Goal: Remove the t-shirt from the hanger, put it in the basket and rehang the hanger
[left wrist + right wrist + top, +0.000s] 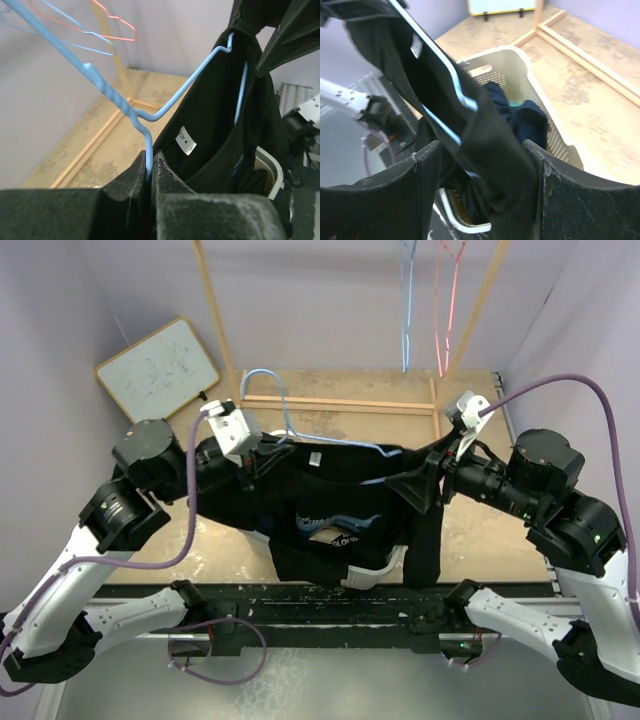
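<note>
A black t-shirt (340, 490) with a light chest print hangs on a light-blue wire hanger (285, 405), stretched between both arms above a white basket (372, 574). My left gripper (252, 462) is shut on the hanger's wire just below its twisted neck; the left wrist view shows the wire (120, 105) pinched between the fingers (150, 165), with the shirt's collar and label (220, 125) beyond. My right gripper (440, 475) is at the shirt's right shoulder. In the right wrist view its fingers stand wide apart (482, 155) with bunched black cloth (490, 145) between them.
The white perforated basket (530, 80) below holds dark blue clothes. A small whiteboard (158, 368) leans at the back left. A wooden frame (340, 402) lies on the table's far side, with posts rising. Spare blue (407, 310) and red (445, 310) hangers hang above.
</note>
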Robot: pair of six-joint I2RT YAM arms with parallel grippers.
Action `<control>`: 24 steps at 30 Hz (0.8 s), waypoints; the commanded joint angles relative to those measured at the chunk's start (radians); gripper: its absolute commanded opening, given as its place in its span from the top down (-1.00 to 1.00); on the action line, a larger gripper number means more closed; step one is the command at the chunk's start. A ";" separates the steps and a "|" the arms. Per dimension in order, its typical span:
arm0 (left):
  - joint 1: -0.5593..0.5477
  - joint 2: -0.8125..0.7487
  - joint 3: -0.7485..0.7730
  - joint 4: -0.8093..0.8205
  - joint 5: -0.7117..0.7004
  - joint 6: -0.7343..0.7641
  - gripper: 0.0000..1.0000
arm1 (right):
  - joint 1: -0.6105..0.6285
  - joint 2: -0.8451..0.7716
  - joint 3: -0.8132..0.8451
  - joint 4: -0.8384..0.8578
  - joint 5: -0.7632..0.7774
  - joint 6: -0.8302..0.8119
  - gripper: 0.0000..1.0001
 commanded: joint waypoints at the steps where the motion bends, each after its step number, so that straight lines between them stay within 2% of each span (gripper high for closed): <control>1: 0.008 -0.063 0.042 0.066 -0.163 0.019 1.00 | -0.001 -0.051 -0.015 0.090 0.207 0.024 -0.41; 6: 0.007 -0.091 0.069 0.043 -0.156 0.018 1.00 | 0.001 -0.056 -0.047 0.102 0.267 0.014 -0.44; 9: 0.007 -0.097 0.079 0.029 -0.150 0.011 1.00 | -0.001 -0.053 -0.068 0.125 0.248 0.007 -0.32; 16: 0.007 -0.110 0.080 0.017 -0.113 -0.014 1.00 | 0.000 -0.040 -0.097 0.201 0.249 -0.004 -0.25; 17: 0.007 -0.113 0.077 0.017 -0.108 -0.016 1.00 | 0.000 -0.033 -0.098 0.209 0.243 -0.006 -0.09; 18: 0.007 -0.117 0.075 0.016 -0.107 -0.019 1.00 | -0.001 -0.020 -0.094 0.212 0.237 -0.008 0.16; 19: 0.007 -0.119 0.074 0.012 -0.112 -0.019 1.00 | 0.000 -0.007 -0.089 0.210 0.237 -0.008 0.45; 20: 0.007 -0.122 0.073 0.007 -0.121 -0.019 1.00 | 0.000 0.006 -0.082 0.204 0.254 -0.004 0.82; 21: 0.008 -0.126 0.074 0.000 -0.136 -0.017 1.00 | -0.001 0.017 -0.075 0.192 0.287 0.004 1.00; 24: 0.007 -0.139 0.073 -0.030 -0.164 -0.011 1.00 | -0.002 0.025 -0.064 0.165 0.493 0.041 1.00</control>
